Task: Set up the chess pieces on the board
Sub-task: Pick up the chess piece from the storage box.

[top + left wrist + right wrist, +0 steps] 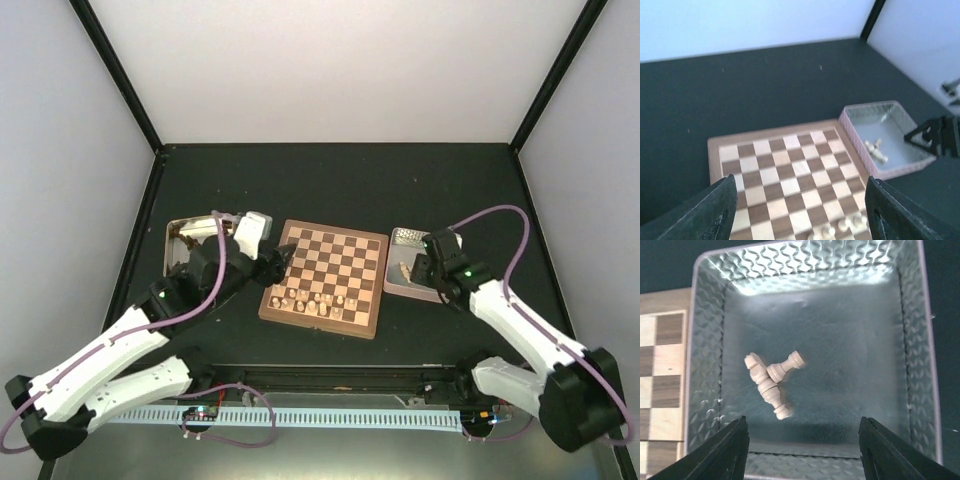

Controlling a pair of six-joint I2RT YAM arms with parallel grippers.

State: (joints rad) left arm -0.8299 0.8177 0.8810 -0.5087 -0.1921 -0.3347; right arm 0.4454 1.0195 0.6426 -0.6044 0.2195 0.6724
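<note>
Sitting at the far left of the dark counter [330, 180] is the left tin [175, 235]. The left arm covers most of it, so I cannot tell what is inside. Next comes the left gripper [283, 255], which hangs over the left edge of the board [335, 262]. Its two black fingers [715, 210] are spread wide, and there is nothing between them. The board lies flat in the middle of the counter, between the two tins. Some pale chess pieces [315, 300] stand on the squares along its near side, close to the arms. They are too small to tell which ones they are. Just beside the right edge of the board is the right tin [710, 340]. It is shiny inside, with a bumpy pattern on its walls. A few loose pale pieces [769, 380] lie on their sides on its floor, touching each other in a little heap. The right gripper [802, 422] hangs over this tin, above the heap. It is open wide too, holds nothing, and does not touch the pieces.
</note>
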